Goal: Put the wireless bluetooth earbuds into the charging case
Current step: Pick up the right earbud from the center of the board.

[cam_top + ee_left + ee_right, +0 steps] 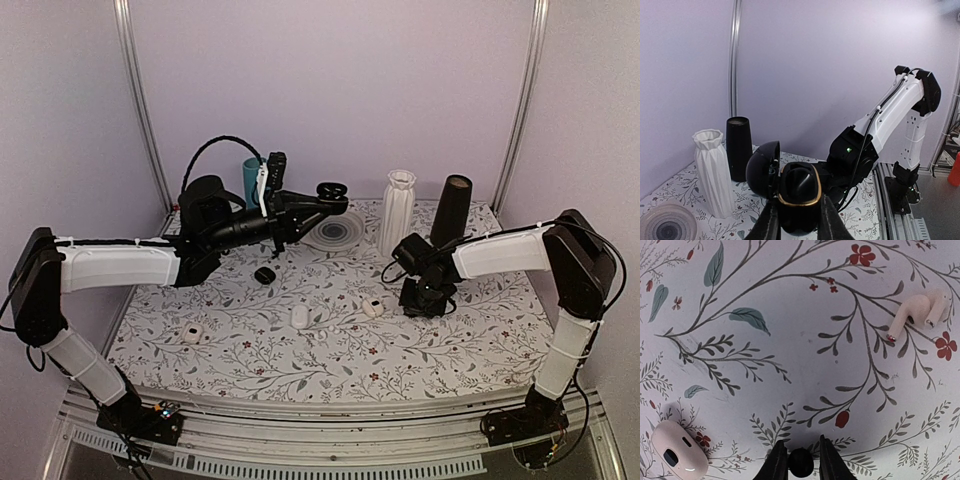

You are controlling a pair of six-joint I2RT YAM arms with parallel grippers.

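Observation:
My left gripper (pixel 799 220) is shut on an open black charging case (pixel 799 186) with a gold rim. It holds the case high above the table, with the lid (pixel 761 169) swung left; in the top view the case (pixel 328 191) is at the back centre. My right gripper (pixel 801 452) is part open around a tiny glossy black earbud (pixel 801 463), low over the floral table; in the top view this gripper (pixel 428 298) is at mid right. Two white stemmed earbuds (pixel 919 314) lie together on the table ahead of it.
A white pebble-like case (pixel 677 454) lies left of the right gripper. More white cases (pixel 192 333) (pixel 300 316) (pixel 372 308) and a small black pebble-like object (pixel 264 275) lie on the cloth. A white ribbed vase (pixel 397 210), black cylinder (pixel 450 208), plate (pixel 335 232) and teal cup (pixel 251 180) stand at the back.

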